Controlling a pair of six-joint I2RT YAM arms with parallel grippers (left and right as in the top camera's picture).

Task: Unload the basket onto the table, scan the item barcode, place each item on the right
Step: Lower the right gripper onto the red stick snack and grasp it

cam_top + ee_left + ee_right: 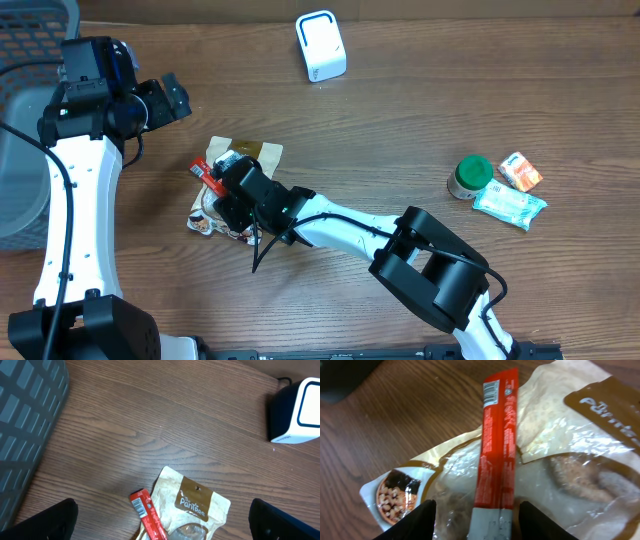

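Position: stick packet (495, 450) lies on snack bag (580, 435), between parted fingers (415, 522) of right end effector (477, 510), untouched; we see left end effector (162, 510) wide open, empty.

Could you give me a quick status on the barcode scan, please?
Left gripper open, empty, hanging clear. Right gripper open, straddling the red stick packet atop the snack pouch. White scanner across table, nothing between.
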